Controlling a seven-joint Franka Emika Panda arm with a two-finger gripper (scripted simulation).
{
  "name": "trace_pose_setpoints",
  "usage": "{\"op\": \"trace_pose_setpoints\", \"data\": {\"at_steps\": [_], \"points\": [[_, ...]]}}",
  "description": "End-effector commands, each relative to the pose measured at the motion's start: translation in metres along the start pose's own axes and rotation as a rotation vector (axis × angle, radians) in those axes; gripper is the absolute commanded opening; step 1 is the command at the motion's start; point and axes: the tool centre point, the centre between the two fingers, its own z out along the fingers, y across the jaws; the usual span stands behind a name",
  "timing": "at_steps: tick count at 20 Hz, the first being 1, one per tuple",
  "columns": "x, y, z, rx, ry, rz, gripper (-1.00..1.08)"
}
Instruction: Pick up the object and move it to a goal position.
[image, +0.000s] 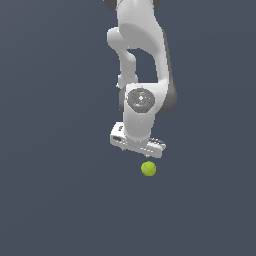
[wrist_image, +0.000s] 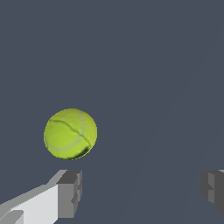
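One ball (wrist_image: 70, 134), yellow-green, faint seam lines; lies just ahead of the gripper (wrist_image: 140, 192), outside its jaws, nearer one finger (wrist_image: 69, 192). One gripper, spread wide, holding nothing. Two fingertips seen only in wrist view; exterior view alone shows the arm (image: 142, 65).

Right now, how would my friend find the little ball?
Find the big white robot arm on the dark grey floor. Just below its end effector sits a small yellow-green ball with faint seam lines, the only bright, round thing there.
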Motion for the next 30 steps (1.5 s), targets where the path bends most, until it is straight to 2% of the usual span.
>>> {"op": "trace_pose_setpoints", "data": {"at_steps": [1, 8, 15, 25, 30], "points": [[0.004, -0.013, 0.005, 0.003, 0.005, 0.053, 1.00], [0.012, -0.046, 0.016, 0.011, 0.017, 0.179, 1.00], [0.015, -0.066, 0.024, 0.017, 0.024, 0.255, 1.00], [0.016, -0.073, 0.028, 0.019, 0.025, 0.276, 1.00], [0.016, -0.073, 0.047, 0.019, 0.026, 0.278, 1.00]]}}
